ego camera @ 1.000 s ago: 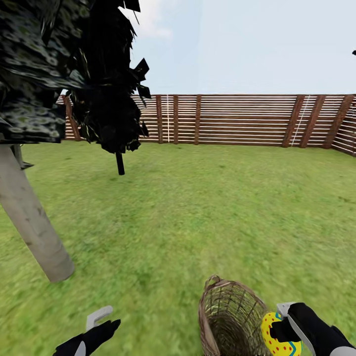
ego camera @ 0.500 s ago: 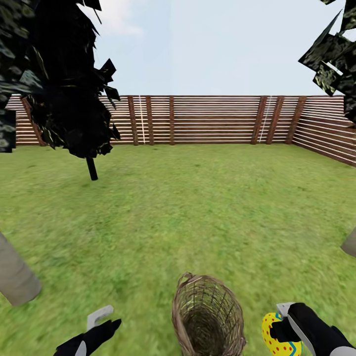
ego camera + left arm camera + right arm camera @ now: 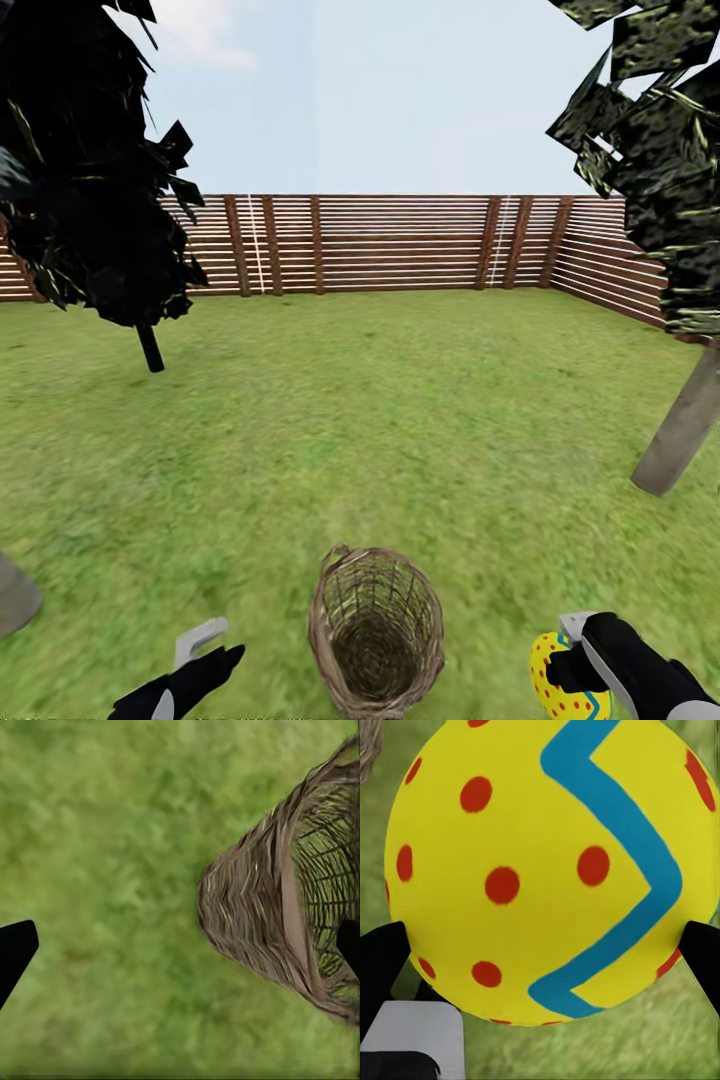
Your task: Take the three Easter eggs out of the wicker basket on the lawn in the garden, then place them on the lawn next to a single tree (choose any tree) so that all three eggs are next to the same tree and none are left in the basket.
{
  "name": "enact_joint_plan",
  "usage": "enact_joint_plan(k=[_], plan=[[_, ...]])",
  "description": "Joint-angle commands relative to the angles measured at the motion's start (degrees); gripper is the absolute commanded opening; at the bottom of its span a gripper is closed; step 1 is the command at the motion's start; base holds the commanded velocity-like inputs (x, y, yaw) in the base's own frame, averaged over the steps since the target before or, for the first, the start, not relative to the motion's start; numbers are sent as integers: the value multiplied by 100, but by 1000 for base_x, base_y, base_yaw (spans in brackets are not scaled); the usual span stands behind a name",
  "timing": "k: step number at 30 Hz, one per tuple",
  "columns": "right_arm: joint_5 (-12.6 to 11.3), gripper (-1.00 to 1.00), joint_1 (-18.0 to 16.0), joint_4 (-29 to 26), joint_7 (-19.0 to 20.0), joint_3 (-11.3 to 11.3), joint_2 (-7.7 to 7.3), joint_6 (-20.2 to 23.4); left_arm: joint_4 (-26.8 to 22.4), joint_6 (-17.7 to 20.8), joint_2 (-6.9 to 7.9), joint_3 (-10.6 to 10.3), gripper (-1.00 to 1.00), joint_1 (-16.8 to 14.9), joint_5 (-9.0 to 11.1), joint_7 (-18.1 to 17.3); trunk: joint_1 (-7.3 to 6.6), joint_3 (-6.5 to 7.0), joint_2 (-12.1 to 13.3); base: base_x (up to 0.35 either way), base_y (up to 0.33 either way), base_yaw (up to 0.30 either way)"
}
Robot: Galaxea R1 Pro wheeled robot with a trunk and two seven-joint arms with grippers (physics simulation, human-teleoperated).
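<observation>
Lawn (image 3: 400, 420) stretches to the fence (image 3: 380, 245), with a pale-trunked tree (image 3: 685, 425) ahead on my right and a black tree (image 3: 150, 345) far left. My wicker basket (image 3: 375, 630) sits just ahead between the arms; I see no eggs inside. My right gripper (image 3: 560, 670) clamps one Easter egg (image 3: 547, 870) across its widest part; I judge it hard, smooth and slippery, so that grip suits. My left gripper (image 3: 205, 650) carries nothing; its spread I cannot tell.

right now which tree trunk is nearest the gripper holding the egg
The pale grey-tan trunk at the right, leaning up into the leafy crown. It stands closest to the right gripper holding the egg; the thin black trunk is far left.
</observation>
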Motion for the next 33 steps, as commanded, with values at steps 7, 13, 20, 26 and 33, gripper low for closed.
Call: enact_joint_plan(k=[7, 13, 20, 26, 33], plan=[[-52, -100, -4, -5, -12, 42, -1, 20, -2, 62, -5, 22, 100, -3, 20, -15, -155, 120, 278, -82, -336, 0], [-51, -100, -4, -3, -16, 42, 0, 20, 0, 63, -5, 22, 100, -3, 19, -15, -287, 228, 519, -83, -344, 0], [-55, -100, -4, -4, -15, 42, 0, 20, 0, 63, -5, 22, 100, -3, 19, -15, -441, 353, 800, -78, -349, 0], [-52, -100, -4, -4, -14, 42, 0, 37, 0, 63, -9, 22, 100, -3, 19, -17, -572, 461, 1041, -82, -349, 0], [-51, -100, -4, -3, -15, 42, 0, 46, 0, 63, -13, 20, 100, -3, 19, -23, -726, 587, 1321, -82, -349, 0]])
